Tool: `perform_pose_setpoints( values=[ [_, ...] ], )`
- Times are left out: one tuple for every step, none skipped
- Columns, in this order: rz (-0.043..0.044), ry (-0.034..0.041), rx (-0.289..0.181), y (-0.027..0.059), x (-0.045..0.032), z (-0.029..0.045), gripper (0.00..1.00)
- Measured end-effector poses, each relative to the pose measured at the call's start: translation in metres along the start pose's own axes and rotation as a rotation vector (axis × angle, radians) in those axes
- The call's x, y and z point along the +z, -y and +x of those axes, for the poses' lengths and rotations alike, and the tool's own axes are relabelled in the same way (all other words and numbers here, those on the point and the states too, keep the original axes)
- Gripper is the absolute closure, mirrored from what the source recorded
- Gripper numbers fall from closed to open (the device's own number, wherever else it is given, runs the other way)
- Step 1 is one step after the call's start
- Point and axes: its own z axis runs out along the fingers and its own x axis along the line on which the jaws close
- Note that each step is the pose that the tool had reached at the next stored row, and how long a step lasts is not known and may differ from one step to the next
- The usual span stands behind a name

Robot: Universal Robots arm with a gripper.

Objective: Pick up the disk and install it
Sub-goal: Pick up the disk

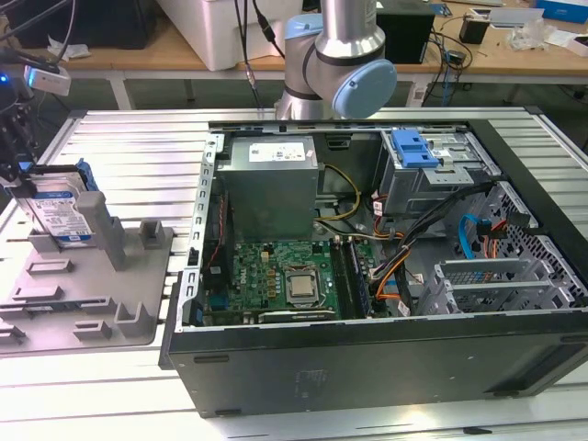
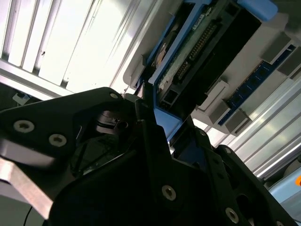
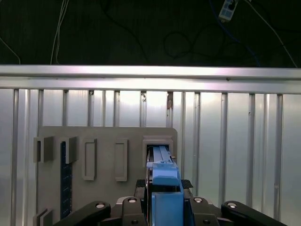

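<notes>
gripper [image 3: 164, 184] looks clamped on the disk's [image 1: 61, 209] blue frame edges. disk stands upright at the grey holder [image 1: 110, 276], exterior view's left. likely rigid, fairly heavy, shock-sensitive: hold the frame, not label or connector.

In the exterior view, toward twelve o'clock, the arm [image 1: 335, 37] is a polished silver tube over a grey joint housing; a round pale-blue cap [image 1: 364, 88] sits at the housing's three o'clock; at ten o'clock a small grey camera box [image 1: 46, 80] rides its wrist, with dark cables [image 1: 37, 18] above. In the second wrist view the gripper [image 2: 167, 125] is matt black, built of flat angular plates; round silver screw heads [image 2: 169, 191] stud them. In the first wrist view black link arms [image 3: 89, 214] carry similar screws.
</notes>
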Motion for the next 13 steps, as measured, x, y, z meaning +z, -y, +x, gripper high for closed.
perform_pose_setpoints(
  values=[
    [0.0,0.0001,0.0,0.0,0.0,0.0,0.63],
    [0.0,0.0,0.0,0.0,0.0,0.0,0.63],
    [0.0,0.0,0.0,0.0,0.0,0.0,0.63],
    [0.0,0.0,0.0,0.0,0.0,0.0,0.63],
    [-0.0001,0.0,0.0,0.0,0.0,0.0,0.63],
    [0.0,0.0,0.0,0.0,0.0001,0.0,0.63],
    [-0.0001,0.0,0.0,0.0,0.0001,0.0,0.63],
    [0.0,-0.0001,0.0,0.0,0.0001,0.0,0.63],
    [0.0,0.0,0.0,0.0,0.0001,0.0,0.63],
    [0.0,0.0,0.0,0.0,0.0002,0.0,0.63],
    [0.0,0.0,0.0,0.0,0.0002,0.0,0.63],
    [0.0,0.0,0.0,0.0,0.0002,0.0,0.63],
    [0.0,0.0,0.0,0.0,0.0003,0.0,0.63]
  ],
)
